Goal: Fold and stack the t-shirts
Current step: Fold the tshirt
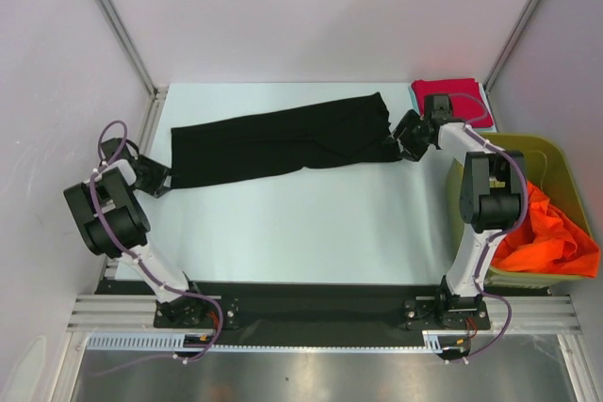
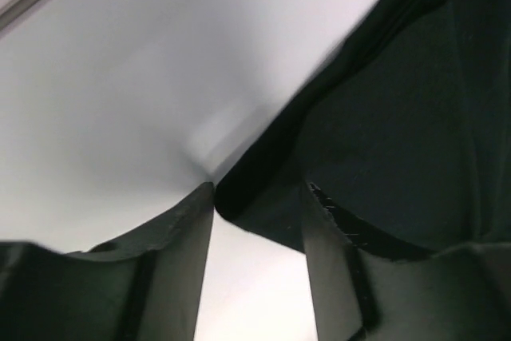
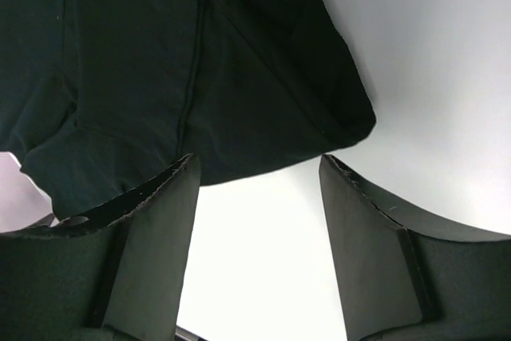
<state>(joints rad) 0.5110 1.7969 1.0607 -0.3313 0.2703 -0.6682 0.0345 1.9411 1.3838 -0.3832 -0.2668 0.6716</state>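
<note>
The black t-shirt (image 1: 283,141) lies folded into a long band across the far half of the table. My left gripper (image 1: 160,179) is open at its left end; in the left wrist view the cloth's corner (image 2: 375,125) lies just beyond and between the fingertips. My right gripper (image 1: 403,145) is open at its right end; the cloth edge (image 3: 200,61) lies just past the fingertips, nothing held. The red t-shirt (image 1: 450,101) lies folded at the far right corner. The orange t-shirt (image 1: 551,237) lies in the bin.
The olive-green bin (image 1: 546,152) stands at the right table edge behind my right arm. White walls with metal posts enclose the table on three sides. A black bar runs along the near edge.
</note>
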